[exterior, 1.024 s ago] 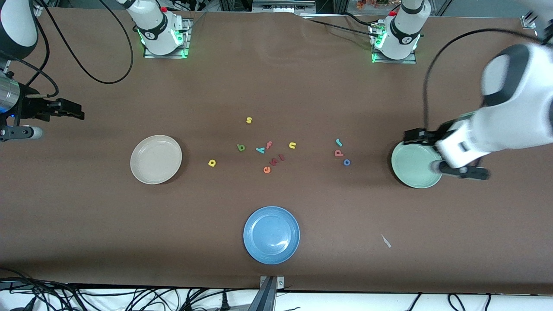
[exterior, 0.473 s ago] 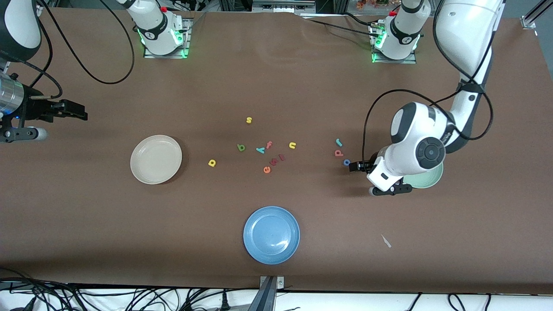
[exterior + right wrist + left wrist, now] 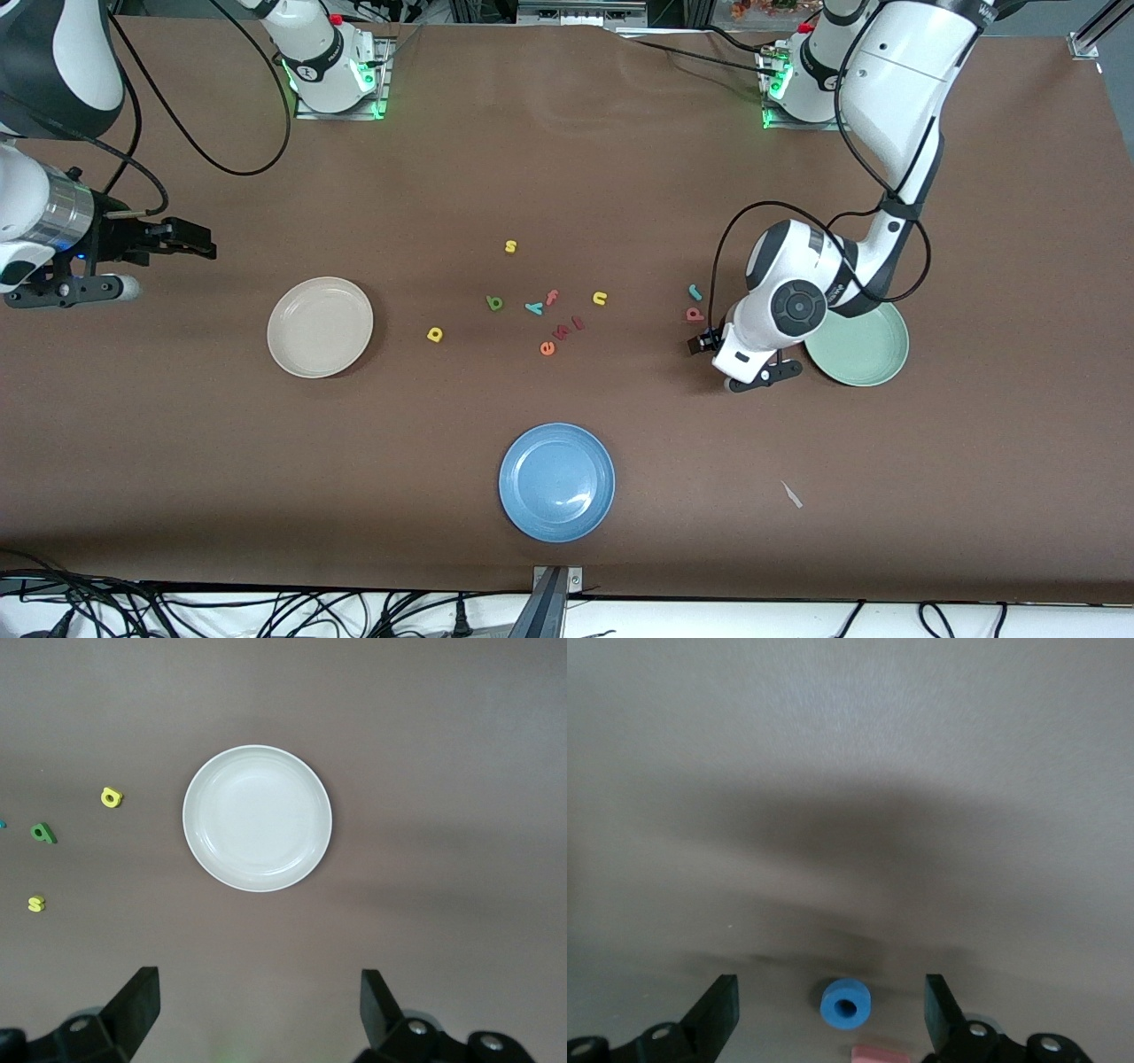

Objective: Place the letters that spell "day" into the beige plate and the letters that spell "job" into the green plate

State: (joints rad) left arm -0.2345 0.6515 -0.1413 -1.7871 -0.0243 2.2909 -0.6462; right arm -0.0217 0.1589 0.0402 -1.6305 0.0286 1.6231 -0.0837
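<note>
Brown table surface (image 3: 567, 159) is seen in the front view with all six task letters lying loose on it and both target plates bare. The beige plate (image 3: 320, 326) sits toward the right arm's end; the green plate (image 3: 864, 350) sits toward the left arm's end, partly covered by the left arm. The yellow "d" (image 3: 434, 334), dark green "a" (image 3: 494, 303) and teal "y" (image 3: 533, 308) lie in the middle scatter. The teal "j" (image 3: 695, 291) and salmon "b" (image 3: 695, 314) lie beside the left gripper (image 3: 700, 344); the blue "o" is hidden under it in this view. Since a second ago the left arm has been swung from over the green plate down to these letters. The right gripper (image 3: 182, 239) is held over bare table by the beige plate, slightly advanced toward it, and is still moving that way.

Left wrist view: the blue "o" (image 3: 845, 1005) is seen flat on the table, centred between the spread fingers (image 3: 713, 1014), untouched. A corner of the salmon "b" lies just beside it. The jaws are wide apart, with a slight narrowing judged to have begun. A pinch on the "o" is judged imminent; the neighbouring "b" could be nudged.

Right wrist view: the beige plate is seen empty below the right gripper, whose jaws stand spread, holding nothing. No letter has yet been placed.
</note>
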